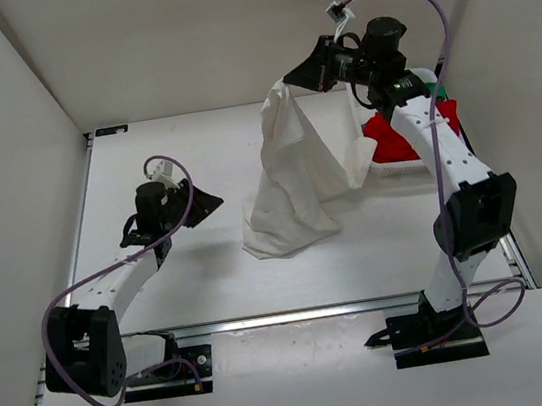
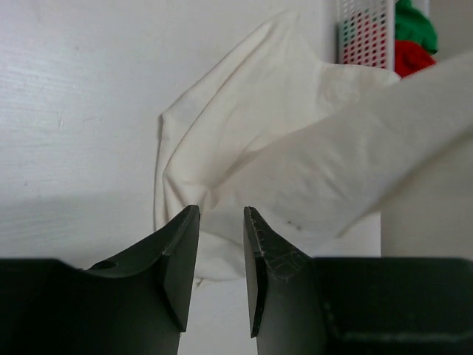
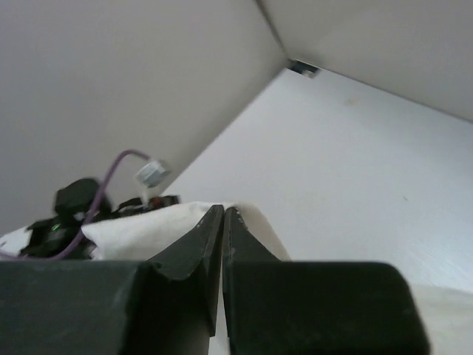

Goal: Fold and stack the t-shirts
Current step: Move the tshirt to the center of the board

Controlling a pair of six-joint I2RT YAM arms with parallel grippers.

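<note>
My right gripper [image 1: 296, 78] is raised at the back and shut on a top edge of the cream-white t-shirt [image 1: 289, 185]. The shirt hangs from it in a long drape, and its lower end is bunched on the table. In the right wrist view the shut fingertips [image 3: 223, 210] pinch the cream-white cloth [image 3: 140, 229]. My left gripper [image 1: 213, 203] stands low on the left, apart from the shirt, and is open and empty. In the left wrist view its gripper [image 2: 220, 213] points at the shirt's [image 2: 281, 148] bunched lower end. The red t-shirt [image 1: 391, 138] and the green t-shirt [image 1: 440, 93] lie in the basket.
A white mesh basket [image 1: 403, 170] stands at the right under my right arm; the basket [image 2: 366, 33] also shows in the left wrist view with the red shirt [image 2: 410, 58] and green shirt [image 2: 414, 22]. White walls enclose the table on three sides.
</note>
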